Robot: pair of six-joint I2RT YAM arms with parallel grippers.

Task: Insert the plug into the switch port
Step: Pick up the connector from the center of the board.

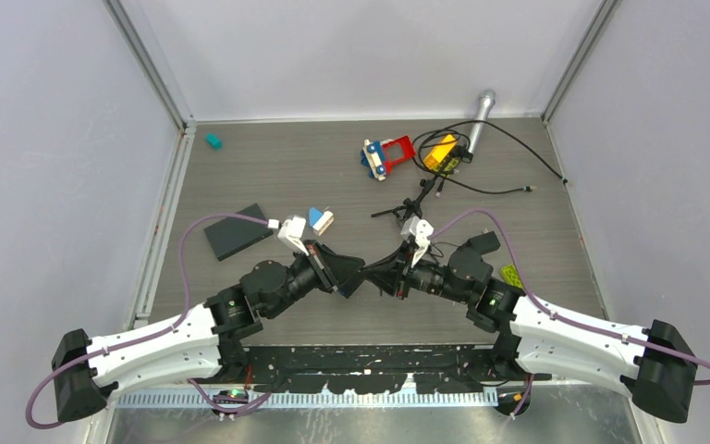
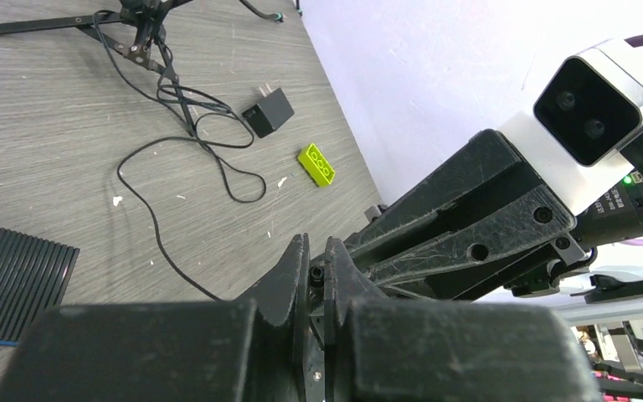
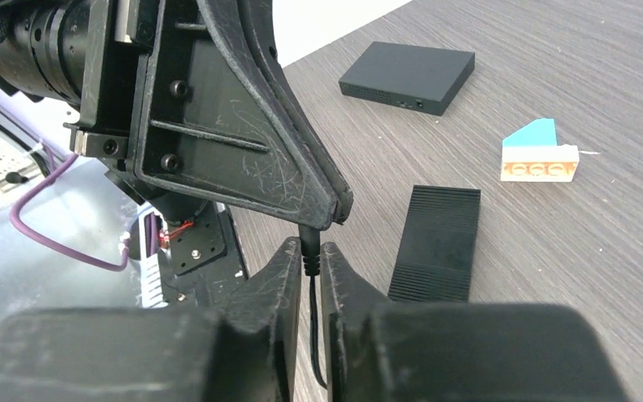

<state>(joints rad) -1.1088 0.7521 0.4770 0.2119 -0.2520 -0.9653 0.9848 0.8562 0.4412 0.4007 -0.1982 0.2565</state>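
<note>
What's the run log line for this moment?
phase: claws meet mid-air | left claw: shut on plug | right claw: around plug, grip unclear | switch: on table, apart

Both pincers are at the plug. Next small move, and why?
Probably close the right pincer firmly on the plug before the left pincer lets go. The left is shut on the plug's top end. The right one flanks it closely just below, but a firm clamp isn't clear. The switch lies well apart, so a secure hold comes first.
</note>
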